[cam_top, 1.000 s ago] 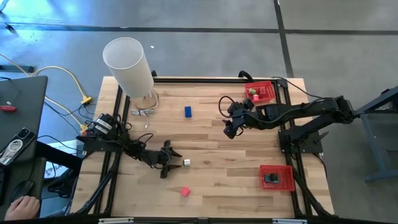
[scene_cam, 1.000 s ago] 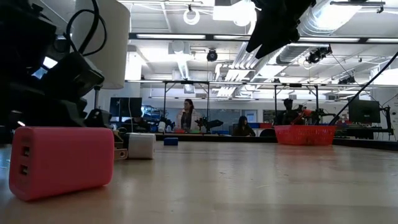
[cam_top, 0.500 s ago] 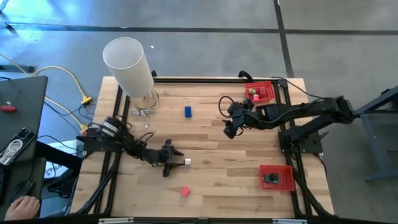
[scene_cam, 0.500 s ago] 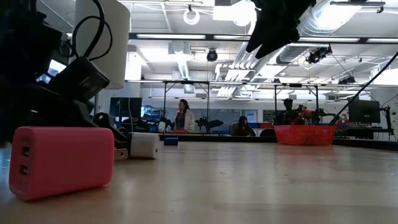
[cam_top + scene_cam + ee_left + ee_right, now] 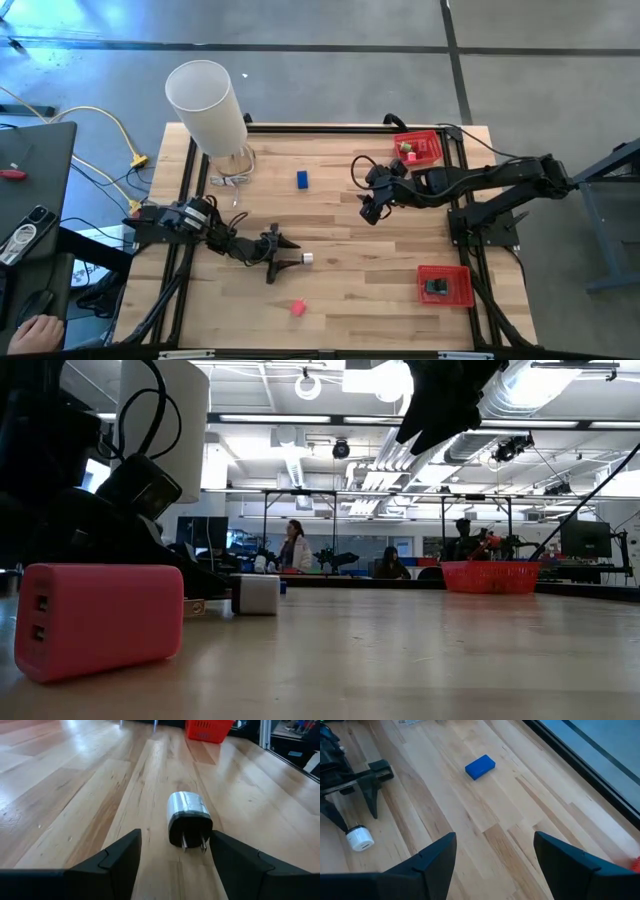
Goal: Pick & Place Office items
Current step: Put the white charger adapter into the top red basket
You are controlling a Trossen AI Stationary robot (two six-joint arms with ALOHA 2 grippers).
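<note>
Two red trays [image 5: 421, 147] hold a few items already; left gripper [image 5: 287, 257], fingers apart, lines up on the white plug [image 5: 188, 818], blue block [image 5: 302, 179] and pink piece [image 5: 297, 308] left

The high view looks straight down on the whole counter [image 5: 340, 290]. The low view sits at counter height, close behind a pink block [image 5: 100, 618], facing the room. The left wrist view looks closely along the boards at a white plug [image 5: 188, 817], which the right wrist view shares from farther off.
</note>
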